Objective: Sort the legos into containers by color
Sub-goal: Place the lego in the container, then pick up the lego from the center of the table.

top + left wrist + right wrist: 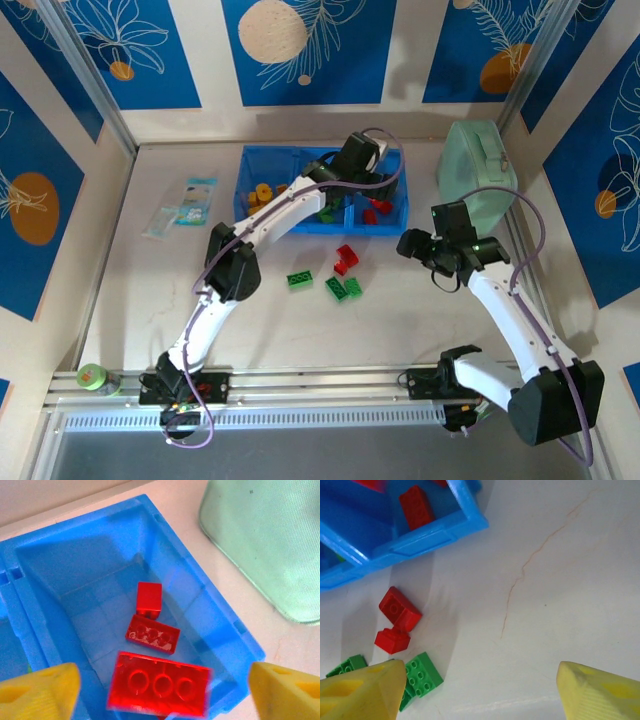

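Left gripper (160, 690): poised over the right-end compartment of the containers (262, 152), yellow fingertips (40, 690) spread wide, gripping nothing. Between the fingertips and clear of both, a large red brick (157, 682), underside up, outline blurred; resting on the compartment floor or not, impossible to tell. Farther in, on the same blue floor, a mid-sized red brick (152, 634), underside up, and just beyond it a small red brick (149, 599). Outside the compartment's far wall, near but not touching, a mint-green case (270, 540).

Right gripper (480, 690): above the bare table (560, 580), off the front right corner of the containers, fingers likewise wide, nothing between them. Toward the left of its wrist view, loose on the table, two red bricks (399, 609) touching each other; below them one green brick (422, 674) just beside the lower-left fingertip, and a second green brick (347, 665) partly hidden behind that fingertip.

Overhead view: yellow-orange legos (262, 192) in the left compartment; green legos (322, 212) in the middle compartment, partly covered by the left arm; loose red and green bricks on the table in front of the containers, between the two arms.
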`<state>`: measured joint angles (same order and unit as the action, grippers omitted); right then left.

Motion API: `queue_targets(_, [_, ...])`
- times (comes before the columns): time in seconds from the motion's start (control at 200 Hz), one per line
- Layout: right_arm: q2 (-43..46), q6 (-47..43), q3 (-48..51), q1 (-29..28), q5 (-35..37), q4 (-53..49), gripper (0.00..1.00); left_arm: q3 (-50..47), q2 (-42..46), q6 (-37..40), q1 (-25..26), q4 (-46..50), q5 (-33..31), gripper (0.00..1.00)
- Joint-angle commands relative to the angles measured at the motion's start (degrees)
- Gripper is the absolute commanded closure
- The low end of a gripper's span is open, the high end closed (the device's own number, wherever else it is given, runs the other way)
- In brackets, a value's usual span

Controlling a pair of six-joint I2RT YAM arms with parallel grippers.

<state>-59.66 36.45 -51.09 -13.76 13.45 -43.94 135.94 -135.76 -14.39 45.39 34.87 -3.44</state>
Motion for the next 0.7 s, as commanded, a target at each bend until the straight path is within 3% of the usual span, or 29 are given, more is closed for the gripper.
queue_targets(0.0, [1.5,-1.3,0.9,-1.8,-0.9,-1.3,0.2,-0.8,3.5,1.6,0.0,3.0,0.1,0.09])
queue_targets(0.3, [-1.6,-3.6,0.4,-7.6,-1.6,0.3,0.21,-34.9,26.4,-1.0,1.0,-14.5,-0.1,0.1])
queue_targets(0.695, [-19.3,-3.3,-7.2,-16.3,-1.7,3.7,0.28,-72.5,50.2,-8.8,1.0,-25.0,-4.8,0.15])
